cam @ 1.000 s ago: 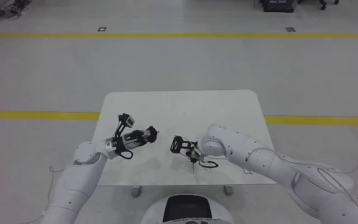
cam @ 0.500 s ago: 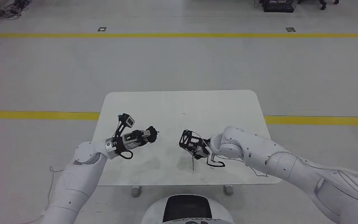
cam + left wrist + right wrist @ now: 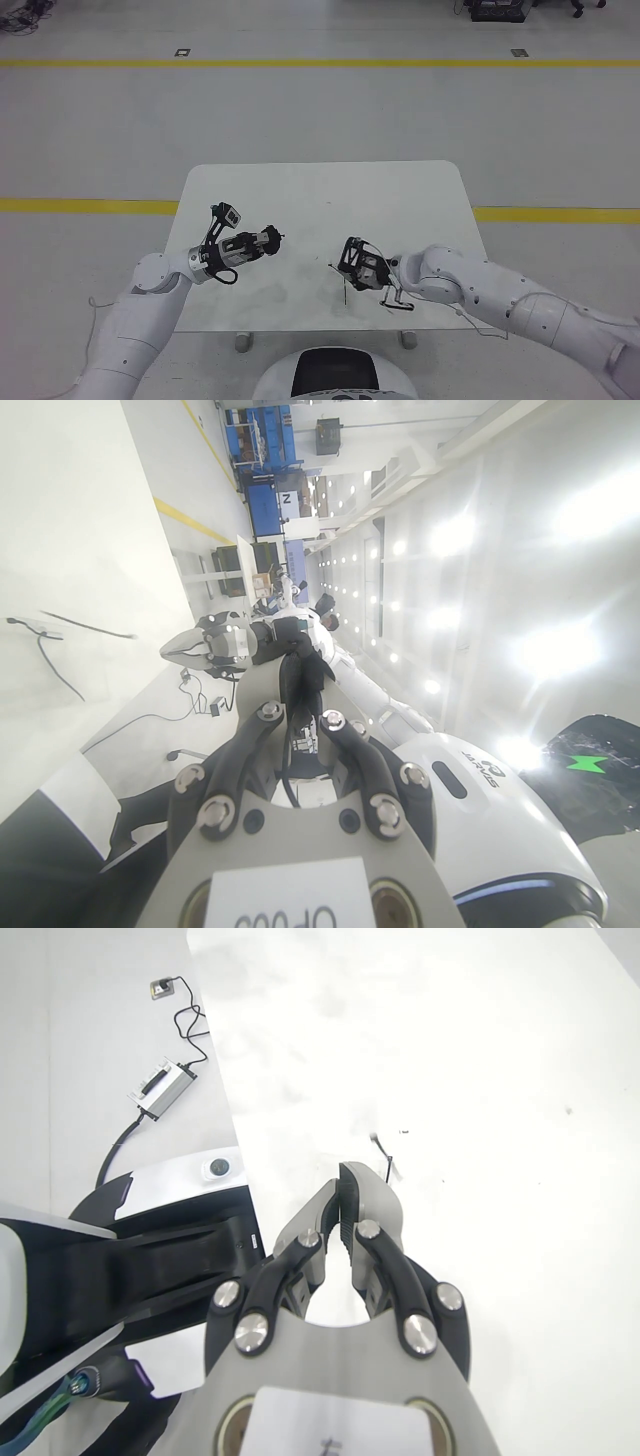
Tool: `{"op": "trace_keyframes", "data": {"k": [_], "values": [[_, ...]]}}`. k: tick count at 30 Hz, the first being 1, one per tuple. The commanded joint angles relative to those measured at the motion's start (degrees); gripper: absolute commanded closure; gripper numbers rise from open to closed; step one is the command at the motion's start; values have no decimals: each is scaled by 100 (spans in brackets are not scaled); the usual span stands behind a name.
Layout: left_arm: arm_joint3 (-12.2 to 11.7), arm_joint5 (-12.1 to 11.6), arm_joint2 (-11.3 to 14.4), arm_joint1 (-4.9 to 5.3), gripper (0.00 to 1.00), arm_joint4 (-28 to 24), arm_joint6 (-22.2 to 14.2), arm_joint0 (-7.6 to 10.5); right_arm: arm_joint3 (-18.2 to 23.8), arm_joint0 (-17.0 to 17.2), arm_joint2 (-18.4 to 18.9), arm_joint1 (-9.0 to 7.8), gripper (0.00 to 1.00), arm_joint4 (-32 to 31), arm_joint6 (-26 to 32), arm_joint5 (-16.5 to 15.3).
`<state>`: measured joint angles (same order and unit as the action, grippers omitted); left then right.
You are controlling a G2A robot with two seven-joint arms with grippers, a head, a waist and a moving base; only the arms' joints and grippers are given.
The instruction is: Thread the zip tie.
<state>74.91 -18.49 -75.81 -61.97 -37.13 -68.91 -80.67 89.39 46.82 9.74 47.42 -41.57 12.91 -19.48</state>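
Right wrist view, zip tie partly hidden

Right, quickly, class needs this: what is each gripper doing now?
Left gripper: shut; whether it holds anything cannot be told.
Right gripper: shut, nothing seen between its pads; the zip tie lies on the table nearby.

A white table with rounded corners stands on a pale grey floor crossed by a far yellow line and a nearer yellow line running under the table. A grey power brick with a black cable lies on the floor beside the table's edge. Blue racks and rows of ceiling lights show in the hall.
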Motion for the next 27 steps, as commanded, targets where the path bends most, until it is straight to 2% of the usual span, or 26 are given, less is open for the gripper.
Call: {"op": "trace_keyframes", "data": {"k": [1, 5, 8, 15, 18, 22, 23, 26, 27], "values": [[0, 0, 0, 0, 100, 0, 0, 0, 26, 34, 0, -49, 100, -73, -189, 0], [0, 0, 0, 0, 100, 0, 0, 0, 51, 66, 0, -119, 100, -95, -323, 0], [0, 0, 0, 0, 100, 0, 0, 0, 88, 44, 0, -130, 100, 2, -95, 0], [0, 0, 0, 0, 100, 0, 0, 0, 169, -142, 0, -84, 100, 206, 592, 0], [0, 0, 0, 0, 100, 0, 0, 0, 118, -326, 0, -28, 100, 438, 1214, 0], [0, 0, 0, 0, 100, 0, 0, 0, 32, -810, 0, 181, 100, 824, 2353, 0], [0, 0, 0, 0, 100, 0, 0, 0, -81, -1004, 0, 280, 100, 924, 2779, 0], [0, 0, 0, 0, 100, 0, 0, 0, -432, -1342, 0, 553, 100, 1088, 3522, 0], [0, 0, 0, 0, 100, 0, 0, 0, -591, -1446, 0, 694, 100, 1185, 3675, 0]]}}
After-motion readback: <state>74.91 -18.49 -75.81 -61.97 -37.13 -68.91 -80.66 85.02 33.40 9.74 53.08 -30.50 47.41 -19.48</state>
